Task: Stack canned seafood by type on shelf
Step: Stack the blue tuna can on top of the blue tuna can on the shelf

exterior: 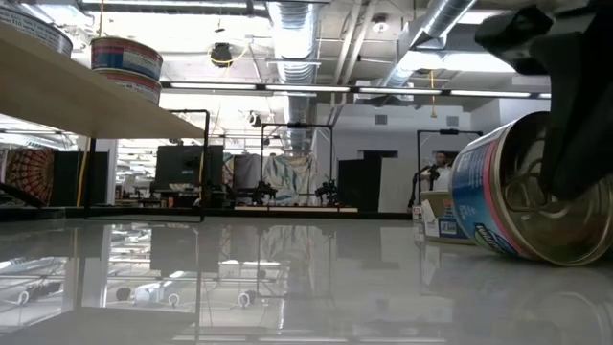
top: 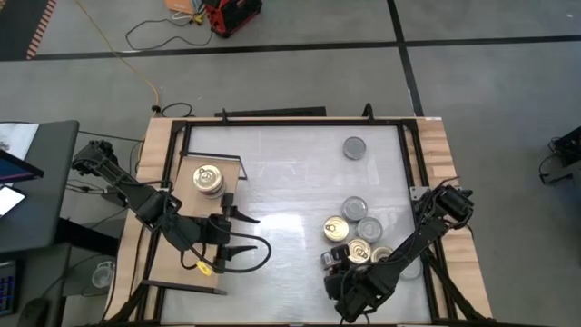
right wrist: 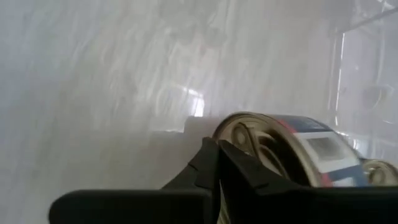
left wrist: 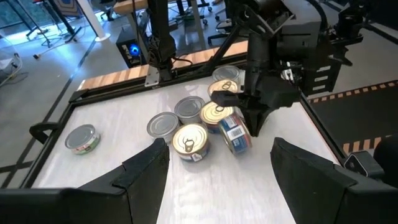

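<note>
gold-topped tins, blue-and-white labelled tin, light wooden shelf

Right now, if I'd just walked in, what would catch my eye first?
Probably the right gripper near the table's front right, tipping a blue-labelled tin on its edge beside a cluster of tins. Next, the small stack of tins on the wooden shelf at the left, where the left gripper hovers open. One lone tin sits apart toward the back.
</note>
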